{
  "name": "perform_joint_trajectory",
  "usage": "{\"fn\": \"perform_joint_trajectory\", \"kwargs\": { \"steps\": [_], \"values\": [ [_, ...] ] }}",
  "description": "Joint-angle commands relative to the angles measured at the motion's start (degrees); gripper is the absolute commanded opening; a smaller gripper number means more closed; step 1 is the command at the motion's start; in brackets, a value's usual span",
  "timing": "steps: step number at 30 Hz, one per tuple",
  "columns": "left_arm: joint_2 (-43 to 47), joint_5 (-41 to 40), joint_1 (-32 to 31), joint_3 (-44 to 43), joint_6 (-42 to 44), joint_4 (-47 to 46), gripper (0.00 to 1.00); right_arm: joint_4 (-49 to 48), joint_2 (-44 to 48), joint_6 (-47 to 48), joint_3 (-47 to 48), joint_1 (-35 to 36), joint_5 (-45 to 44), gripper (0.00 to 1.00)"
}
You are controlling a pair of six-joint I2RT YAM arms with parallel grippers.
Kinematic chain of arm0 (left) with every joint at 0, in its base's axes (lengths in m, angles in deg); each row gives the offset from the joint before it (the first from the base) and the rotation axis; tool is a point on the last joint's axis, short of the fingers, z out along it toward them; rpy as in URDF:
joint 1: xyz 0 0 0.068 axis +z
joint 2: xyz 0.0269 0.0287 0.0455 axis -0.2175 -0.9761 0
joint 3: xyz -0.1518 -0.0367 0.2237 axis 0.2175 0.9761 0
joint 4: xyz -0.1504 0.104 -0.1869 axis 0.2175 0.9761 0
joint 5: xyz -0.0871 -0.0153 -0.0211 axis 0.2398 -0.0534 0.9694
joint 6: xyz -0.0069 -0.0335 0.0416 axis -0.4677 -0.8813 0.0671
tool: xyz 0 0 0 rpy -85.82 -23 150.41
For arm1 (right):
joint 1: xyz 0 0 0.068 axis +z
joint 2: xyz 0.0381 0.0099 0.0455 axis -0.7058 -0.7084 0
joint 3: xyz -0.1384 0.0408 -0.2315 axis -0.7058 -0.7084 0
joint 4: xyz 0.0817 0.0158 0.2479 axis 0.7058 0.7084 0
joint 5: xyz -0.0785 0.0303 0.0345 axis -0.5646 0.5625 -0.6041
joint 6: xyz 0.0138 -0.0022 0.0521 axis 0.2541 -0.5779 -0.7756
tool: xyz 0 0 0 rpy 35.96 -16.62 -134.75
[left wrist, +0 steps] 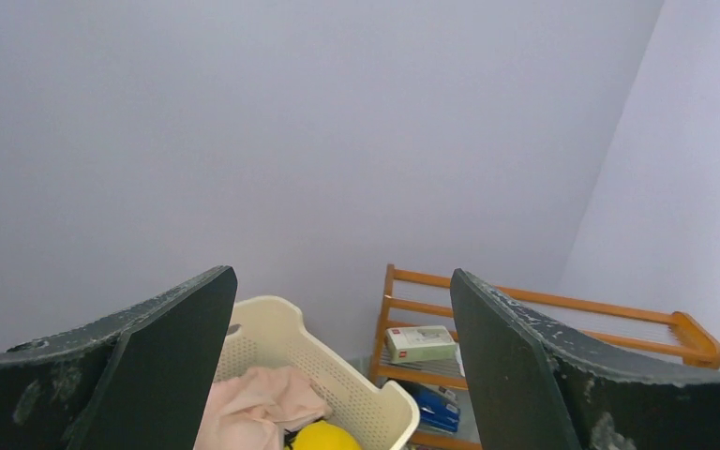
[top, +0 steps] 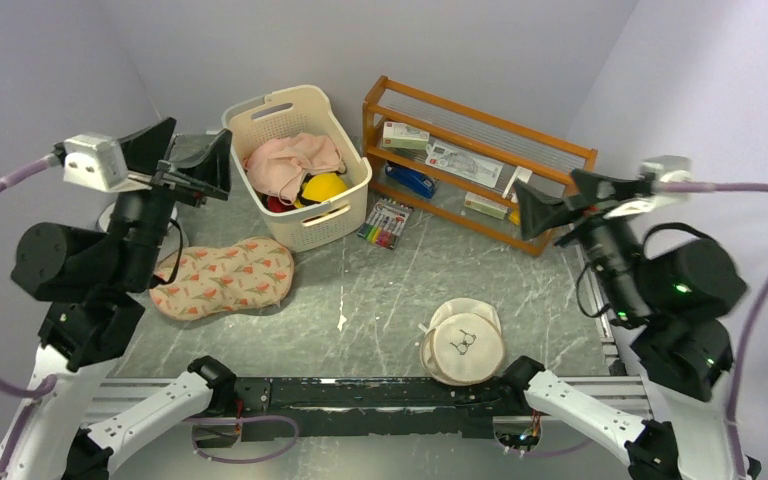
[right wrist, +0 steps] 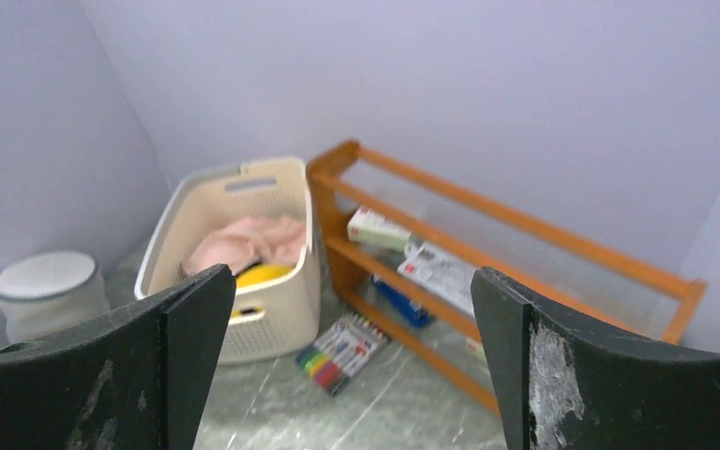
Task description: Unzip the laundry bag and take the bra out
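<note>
My left gripper (top: pixel 198 152) and right gripper (top: pixel 560 200) hang spread wide, holding nothing; the laundry bag (top: pixel 463 343) lies on the surface (top: pixel 380 290), well apart.

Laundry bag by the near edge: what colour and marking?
The laundry bag is cream with a black bra outline on top; top external view.

One laundry bag (top: pixel 463 343), basket (top: pixel 335 215), rack (top: pixel 371 130); possibly one white bag (right wrist: pixel 47 291).

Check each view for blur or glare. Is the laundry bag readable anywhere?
Top external: even, soft light, sharp, no glare; the laundry bag reads clearly. Left wrist: mostly blank wall, bag out of frame. Right wrist: slightly soft, basket and rack legible, bag out of frame.
</note>
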Motion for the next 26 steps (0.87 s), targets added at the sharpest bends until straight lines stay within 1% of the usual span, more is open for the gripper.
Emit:
{"fn": "perform_joint_trajectory", "kwargs": {
  "steps": [1, 4, 11, 19, 22, 26],
  "values": [
    [1.22, -2.07, 0.23, -1.44, 4.94, 5.3, 0.96, -0.12, 1.25, 7.12, 5.34, -0.02, -1.64, 1.0],
    [2.52, -2.62, 0.23, -2.86, 5.44, 5.61, 0.96, -0.99, 1.82, 7.85, 7.24, -0.07, -2.71, 1.0],
    [4.88, -4.08, 0.23, -4.96, 6.46, 5.98, 0.96, 0.57, 0.92, 9.21, 11.99, -0.04, -4.58, 1.0],
    [6.43, -4.91, 0.23, -4.44, 5.87, 5.41, 0.96, 0.48, 1.87, 9.16, 11.61, -0.07, -5.48, 1.0],
    [6.57, -4.75, 0.23, -4.51, 5.57, 5.49, 0.96, 1.21, 1.73, 9.59, 12.27, -0.11, -5.03, 1.0],
    [6.46, -4.26, 0.27, -5.08, 5.24, 5.77, 0.96, 2.12, 1.69, 9.56, 13.82, -0.22, -6.67, 1.0]
  ]
}}
